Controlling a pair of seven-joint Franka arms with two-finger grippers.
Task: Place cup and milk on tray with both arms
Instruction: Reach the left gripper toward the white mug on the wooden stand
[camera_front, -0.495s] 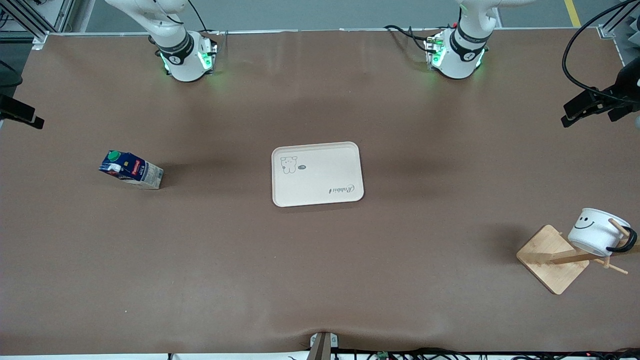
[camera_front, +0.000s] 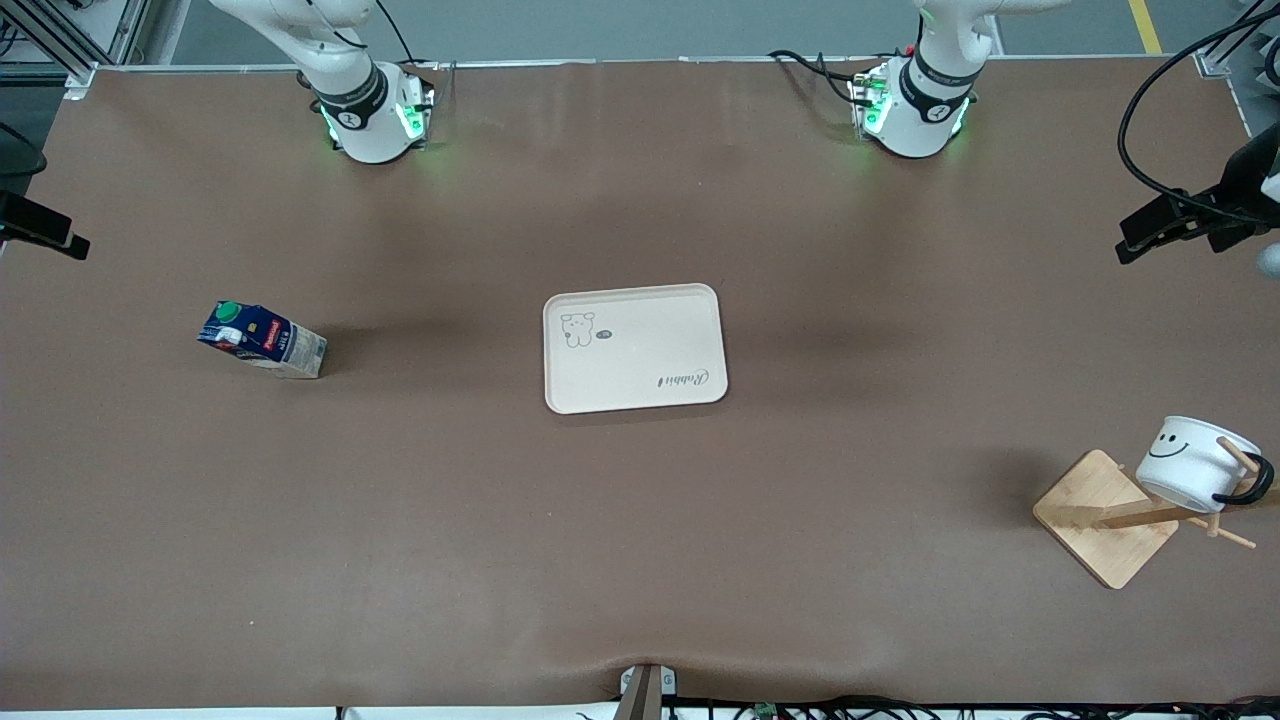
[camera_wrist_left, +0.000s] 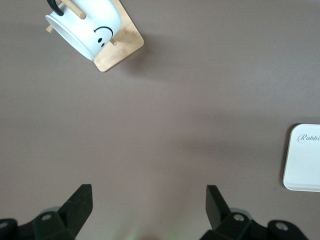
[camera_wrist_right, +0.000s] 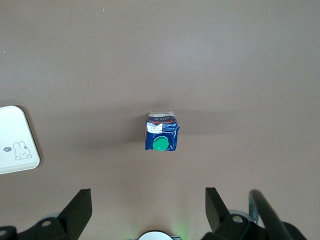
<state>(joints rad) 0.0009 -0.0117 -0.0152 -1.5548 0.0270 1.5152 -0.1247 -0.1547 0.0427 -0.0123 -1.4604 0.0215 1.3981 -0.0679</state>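
The cream tray (camera_front: 635, 348) lies flat at the table's middle; its corner shows in the left wrist view (camera_wrist_left: 304, 159) and in the right wrist view (camera_wrist_right: 16, 140). The milk carton (camera_front: 262, 340) stands toward the right arm's end, green cap up (camera_wrist_right: 161, 133). The white smiley cup (camera_front: 1195, 462) hangs tilted on a peg of a wooden rack toward the left arm's end (camera_wrist_left: 85, 24). My left gripper (camera_wrist_left: 148, 195) is open and empty, high over bare table near its base. My right gripper (camera_wrist_right: 148, 196) is open and empty, high over the table near its base, apart from the carton.
The wooden rack's square base (camera_front: 1105, 518) sits beside the cup, nearer the front camera than the tray. Black devices jut in at both table ends (camera_front: 1185, 212) (camera_front: 40, 232). The arm bases (camera_front: 372, 118) (camera_front: 915, 108) stand at the table's back edge.
The tray, carton and cup have not moved. The black device at the left arm's end has shifted slightly.
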